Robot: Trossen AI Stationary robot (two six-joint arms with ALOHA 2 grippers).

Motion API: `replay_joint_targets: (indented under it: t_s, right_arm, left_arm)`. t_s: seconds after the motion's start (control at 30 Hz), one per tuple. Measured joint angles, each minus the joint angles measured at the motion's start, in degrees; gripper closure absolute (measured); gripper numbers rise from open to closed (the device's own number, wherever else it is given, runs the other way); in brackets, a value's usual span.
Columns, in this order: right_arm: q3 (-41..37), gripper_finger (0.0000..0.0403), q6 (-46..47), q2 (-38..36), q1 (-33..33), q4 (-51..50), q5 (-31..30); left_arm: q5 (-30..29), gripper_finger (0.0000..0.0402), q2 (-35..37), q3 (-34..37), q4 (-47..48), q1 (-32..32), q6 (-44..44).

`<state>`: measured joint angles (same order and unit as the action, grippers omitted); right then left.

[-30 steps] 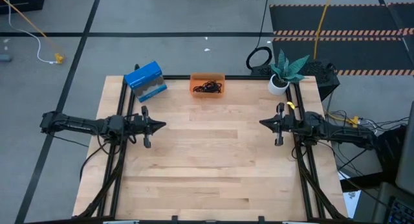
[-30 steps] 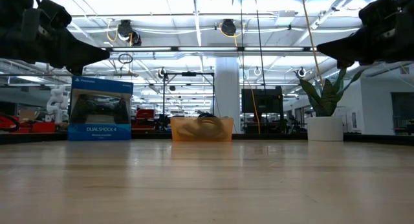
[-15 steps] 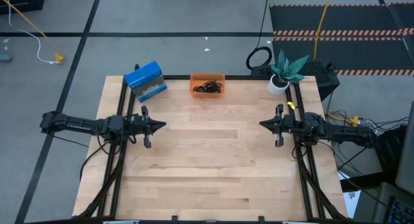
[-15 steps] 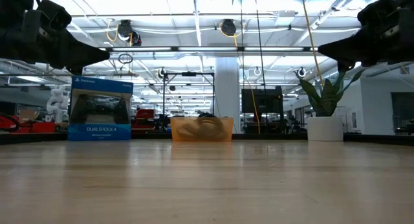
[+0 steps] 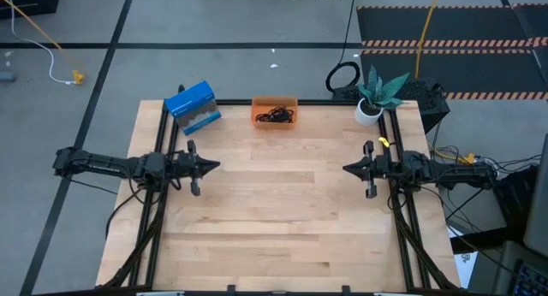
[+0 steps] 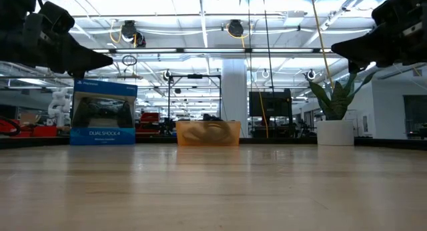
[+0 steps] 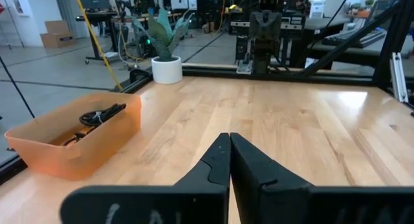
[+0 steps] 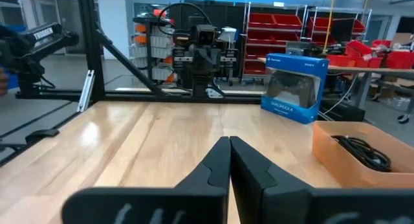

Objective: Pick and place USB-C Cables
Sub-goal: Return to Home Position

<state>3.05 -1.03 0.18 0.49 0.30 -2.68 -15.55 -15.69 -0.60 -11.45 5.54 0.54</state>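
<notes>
Homing, I judge; left gripper (image 5: pixel 214 165) and right gripper (image 5: pixel 348 168) closed tight, empty, near the table's (image 5: pixel 282 210) side edges; USB-C cables (image 5: pixel 274 116) lie in the orange bin (image 5: pixel 274 100) at its far edge; I need only settle both arms.

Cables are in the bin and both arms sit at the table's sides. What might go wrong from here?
1. The USB-C cables lie loosely piled in the orange bin, and one loop seems near the rim; it may spring over.
2. The bin stands at the far edge of the table, so a bump might push it off.
3. The left gripper and right gripper are shut and empty; a spilled cable would need a fresh pick.
</notes>
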Motion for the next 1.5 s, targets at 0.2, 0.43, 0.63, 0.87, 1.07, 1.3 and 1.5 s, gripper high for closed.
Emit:
replay_joint_targets:
  t_s: [0.2,0.43,0.63,0.87,1.07,1.3,1.5]
  right_arm:
    - [-0.04,0.0401,-0.08,-0.01,0.00,1.72,-0.08]
    - [-0.04,0.0401,0.32,-0.02,0.00,3.68,-0.22]
    - [-0.04,0.0401,0.34,0.00,0.00,3.99,-0.20]
    - [-0.04,0.0401,0.34,-0.02,0.00,4.13,-0.18]
    - [-0.04,0.0401,0.34,-0.01,0.00,4.16,-0.20]
    - [-0.04,0.0401,0.34,0.00,0.00,4.17,-0.21]
    - [-0.04,0.0401,0.36,-0.01,0.00,4.19,-0.22]
  left_arm:
    - [0.99,0.0384,-0.04,-0.02,-0.39,0.00,0.07]
    - [4.80,0.0397,-0.04,-0.02,-0.72,0.00,1.11]
    - [8.73,0.0397,-0.04,-0.02,-0.58,0.35,2.66]
    - [10.78,0.0398,0.03,-0.02,0.46,3.04,3.02]
    - [10.80,0.0398,2.25,-0.02,0.64,5.92,2.59]
    - [11.10,0.0398,11.61,-0.02,5.12,7.36,-2.94]
    - [11.04,0.0396,15.55,0.00,8.69,6.72,-4.70]
